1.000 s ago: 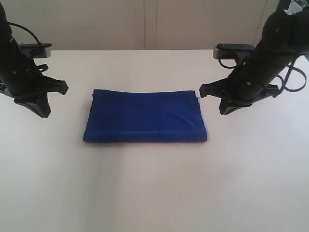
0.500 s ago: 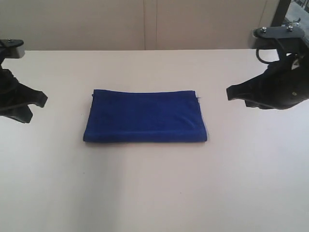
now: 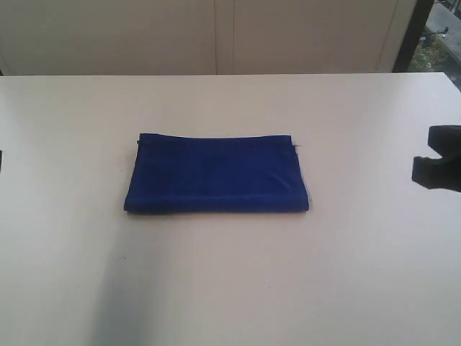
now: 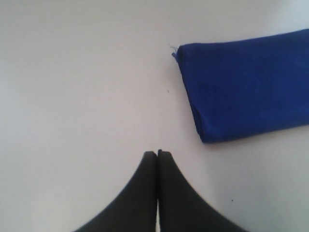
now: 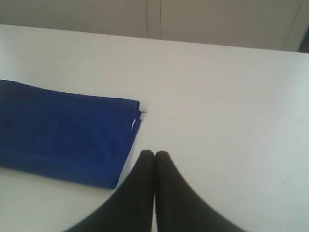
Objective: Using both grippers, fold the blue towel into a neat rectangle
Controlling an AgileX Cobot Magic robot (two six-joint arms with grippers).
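Observation:
The blue towel (image 3: 216, 174) lies folded as a flat rectangle in the middle of the white table (image 3: 230, 288). A small white tag shows at its right end. In the left wrist view the towel (image 4: 246, 89) sits well away from my left gripper (image 4: 157, 152), whose black fingers are pressed together and hold nothing. My right gripper (image 5: 154, 152) is shut and empty too, hovering well away from the towel's (image 5: 63, 135) right end. In the exterior view only a dark piece of the right arm (image 3: 439, 167) shows at the right edge; the left arm is almost out of frame.
Beige wall panels (image 3: 223, 36) run behind the table's far edge. A dark window frame (image 3: 414, 36) stands at the back right. Nothing else rests on the table.
Both arms have pulled outward from the towel's ends, the left off to the left and the right off to the right, nearly leaving the exterior view. The towel has not moved.

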